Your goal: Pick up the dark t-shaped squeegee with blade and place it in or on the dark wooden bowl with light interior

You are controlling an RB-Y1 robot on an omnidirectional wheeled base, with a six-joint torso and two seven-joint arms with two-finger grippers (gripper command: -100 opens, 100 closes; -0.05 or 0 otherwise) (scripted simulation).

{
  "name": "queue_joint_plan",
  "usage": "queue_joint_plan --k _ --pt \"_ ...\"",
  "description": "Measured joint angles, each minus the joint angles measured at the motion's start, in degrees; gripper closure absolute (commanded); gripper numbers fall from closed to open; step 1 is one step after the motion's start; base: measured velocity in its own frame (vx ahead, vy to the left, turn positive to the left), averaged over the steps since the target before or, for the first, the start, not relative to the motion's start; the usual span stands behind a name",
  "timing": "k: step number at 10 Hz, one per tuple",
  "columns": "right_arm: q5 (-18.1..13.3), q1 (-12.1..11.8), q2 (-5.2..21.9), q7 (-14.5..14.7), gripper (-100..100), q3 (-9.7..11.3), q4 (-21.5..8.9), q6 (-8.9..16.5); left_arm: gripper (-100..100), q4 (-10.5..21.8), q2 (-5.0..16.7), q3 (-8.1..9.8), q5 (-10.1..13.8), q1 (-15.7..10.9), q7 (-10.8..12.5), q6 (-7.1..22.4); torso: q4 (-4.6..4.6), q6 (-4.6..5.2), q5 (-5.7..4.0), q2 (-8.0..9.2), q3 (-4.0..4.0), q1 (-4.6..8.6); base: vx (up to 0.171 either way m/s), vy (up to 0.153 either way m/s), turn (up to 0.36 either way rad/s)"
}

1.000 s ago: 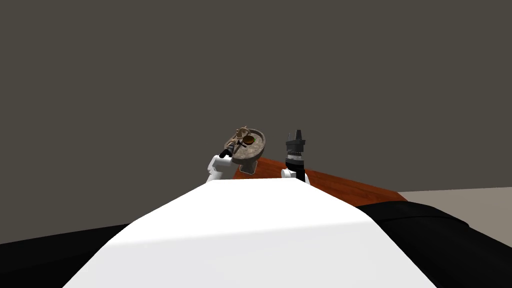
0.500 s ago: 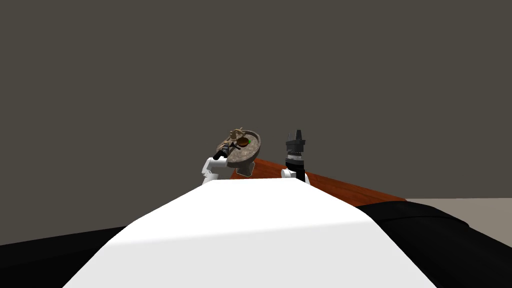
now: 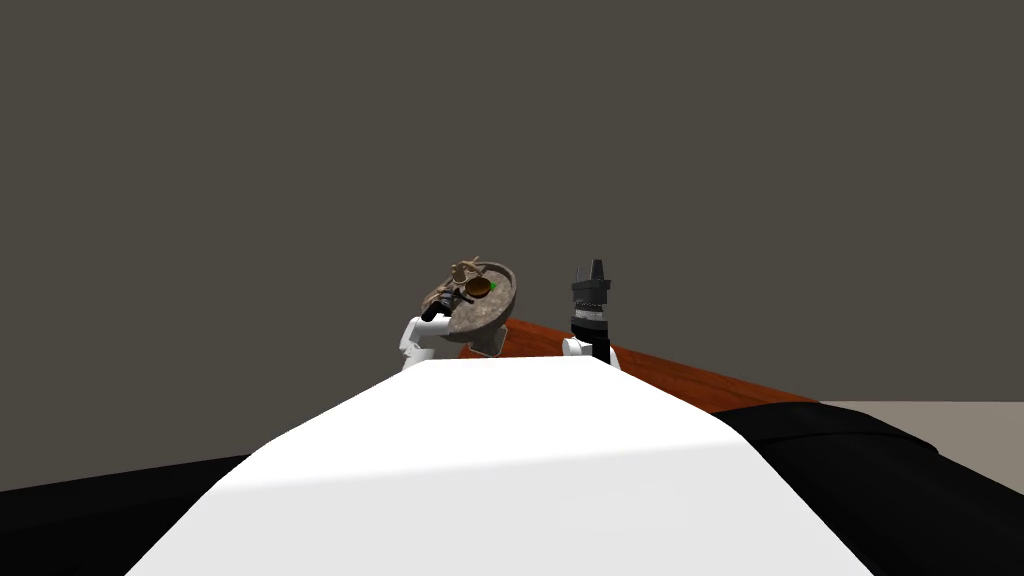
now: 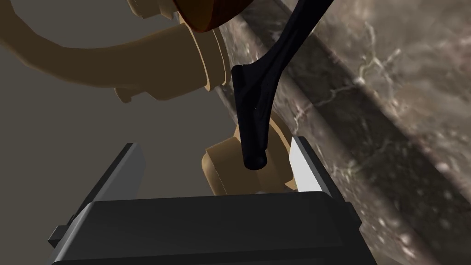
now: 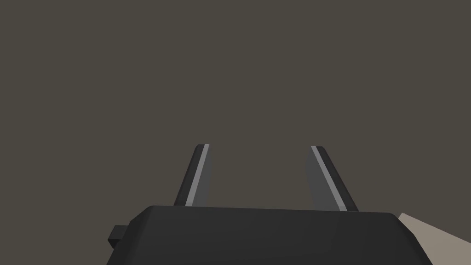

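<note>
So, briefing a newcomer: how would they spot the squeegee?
Find the mottled stone basin on the red-brown top. Along its rim, by the tan tap fittings, the squeegee points its slim handle into the open left claw. Unlike its stone and tan neighbours, it is glossy black.

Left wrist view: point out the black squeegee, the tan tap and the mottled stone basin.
black squeegee point(image 4: 255, 110): left wrist view, handle.
tan tap point(image 4: 170, 64): left wrist view, thick cylinder.
mottled stone basin point(image 4: 391, 83): left wrist view, bare wall.

Left end effector spread, black squeegee just ahead, marbled basin alongside
</note>
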State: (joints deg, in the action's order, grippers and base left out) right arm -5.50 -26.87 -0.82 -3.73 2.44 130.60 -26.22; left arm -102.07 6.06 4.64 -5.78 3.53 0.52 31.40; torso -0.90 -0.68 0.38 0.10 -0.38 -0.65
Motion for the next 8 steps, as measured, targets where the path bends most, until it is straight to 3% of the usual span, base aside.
queue_joint_plan --k 1,5,6,7,8 --pt "0.0 0.0 0.0 0.0 0 0.0 0.0 0.0 100 0.0 0.0 0.0 0.0 -0.1 0.0 0.0 -0.01 -0.02 0.01 0.07 0.02 -0.03 0.006 -0.001 0.007" --pt "0.0 0.0 0.0 0.0 0 0.0 0.0 0.0 100 0.0 0.1 0.02 0.0 0.0 -0.1 0.0 0.07 0.03 0.03 0.3 0.17 -0.02 0.0 0.0 0.0" --pt "0.0 0.0 0.0 0.0 0 0.0 0.0 0.0 0 0.0 0.1 0.02 -0.1 0.0 -0.1 0.0 0.07 0.03 0.03 0.3 0.17 -0.02 0.0 0.0 0.0" --pt "0.0 0.0 0.0 0.0 0 0.0 0.0 0.0 100 0.0 0.1 0.03 -0.1 0.0 -0.1 0.0 0.08 0.04 0.03 0.3 0.17 -0.02 0.0 0.0 0.0" --pt "0.0 0.0 0.0 0.0 0 0.0 0.0 0.0 0 0.0 0.1 0.03 -0.1 0.0 -0.1 0.0 0.08 0.04 0.03 0.29 0.17 -0.02 0.0 0.0 0.0"
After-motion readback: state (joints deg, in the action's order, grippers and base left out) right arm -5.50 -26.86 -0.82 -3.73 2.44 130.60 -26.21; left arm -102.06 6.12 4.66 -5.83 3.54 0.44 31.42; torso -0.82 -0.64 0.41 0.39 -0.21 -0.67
